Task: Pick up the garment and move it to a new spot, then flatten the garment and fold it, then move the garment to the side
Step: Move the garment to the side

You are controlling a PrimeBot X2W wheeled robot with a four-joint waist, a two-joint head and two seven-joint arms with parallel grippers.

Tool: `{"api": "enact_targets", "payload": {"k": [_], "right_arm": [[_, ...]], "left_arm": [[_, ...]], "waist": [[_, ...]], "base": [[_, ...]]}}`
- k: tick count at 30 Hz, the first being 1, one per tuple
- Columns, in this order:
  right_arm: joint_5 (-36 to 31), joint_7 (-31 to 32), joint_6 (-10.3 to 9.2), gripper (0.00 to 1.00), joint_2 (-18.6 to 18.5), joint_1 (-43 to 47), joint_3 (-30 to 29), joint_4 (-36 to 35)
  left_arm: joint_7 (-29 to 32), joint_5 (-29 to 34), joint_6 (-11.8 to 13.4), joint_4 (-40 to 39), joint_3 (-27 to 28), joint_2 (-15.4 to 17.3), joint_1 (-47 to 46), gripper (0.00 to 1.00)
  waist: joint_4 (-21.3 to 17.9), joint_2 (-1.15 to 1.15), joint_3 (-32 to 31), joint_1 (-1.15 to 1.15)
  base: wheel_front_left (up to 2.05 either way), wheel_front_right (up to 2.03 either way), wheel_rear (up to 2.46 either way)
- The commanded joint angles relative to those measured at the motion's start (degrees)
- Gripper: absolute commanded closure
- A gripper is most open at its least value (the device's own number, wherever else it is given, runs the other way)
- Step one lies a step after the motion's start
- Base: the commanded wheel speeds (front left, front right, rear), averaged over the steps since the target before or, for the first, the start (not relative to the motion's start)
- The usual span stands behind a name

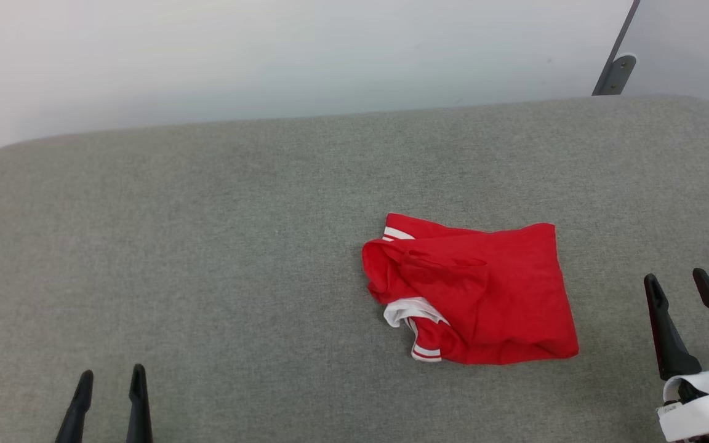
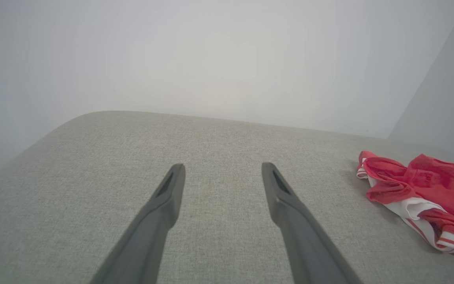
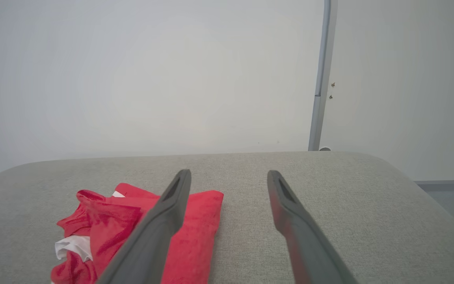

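Observation:
The garment (image 1: 477, 295) is a red shirt with white and striped trim, lying bunched in a loose fold on the grey cloth-covered table (image 1: 207, 246), right of centre. Its numerals are hidden. My left gripper (image 1: 112, 375) hovers near the front left, far from the garment, open and empty. My right gripper (image 1: 676, 278) stands open just right of the garment, holding nothing. In the left wrist view the garment (image 2: 428, 197) lies at the right, beyond the open left gripper (image 2: 223, 167). In the right wrist view the garment (image 3: 108, 228) lies left of the open right gripper (image 3: 229, 173), partly behind one finger.
A pale wall rises behind the table. A grey metal post (image 1: 616, 67) stands at the far right corner. The table's rounded back edge (image 1: 330, 117) runs across the top, with wide bare cloth left of the garment.

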Motion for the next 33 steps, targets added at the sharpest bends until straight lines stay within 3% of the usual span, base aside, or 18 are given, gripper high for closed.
{"api": "enact_targets", "payload": {"k": [1,10,17,22,26,33], "right_arm": [[-0.90,0.42,-0.09,0.00,0.65,0.72,-0.67,-0.97],[-1.55,1.91,-0.09,0.00,2.03,0.46,-0.85,-2.75],[-1.89,6.40,-0.09,0.00,0.77,-3.77,0.65,-2.66],[-1.30,20.97,-0.09,0.00,-4.01,-9.11,6.10,-0.25],[3.18,34.46,-0.09,0.00,-7.56,-13.18,9.46,0.11],[10.02,55.58,-0.09,0.00,-9.74,-18.32,8.07,-1.65]], "left_arm": [[0.04,0.24,-0.13,-0.31,0.10,-0.05,0.21,0.00],[0.04,-0.07,-0.13,-0.62,-0.35,0.44,-1.67,0.00],[0.04,-0.81,-0.13,-1.26,-1.05,0.75,-3.63,0.00],[0.04,-1.42,-0.13,-1.51,-2.18,1.74,-6.71,0.00],[0.04,-2.22,-0.13,-1.24,-3.65,2.49,-9.71,0.00],[0.04,-3.46,-0.13,-0.42,-5.93,2.51,-14.49,0.00]], "waist": [[-0.02,0.00,0.14,0.00],[0.14,0.00,1.25,0.00],[0.43,0.00,3.46,0.00],[0.63,0.00,7.05,0.00],[1.34,0.00,10.76,0.00],[3.32,0.00,16.57,0.00]], "base": [[0.00,0.00,0.00],[0.00,0.00,0.00],[0.00,0.00,0.00],[0.00,0.00,0.00],[0.00,0.00,0.00],[0.00,0.00,0.00]]}}
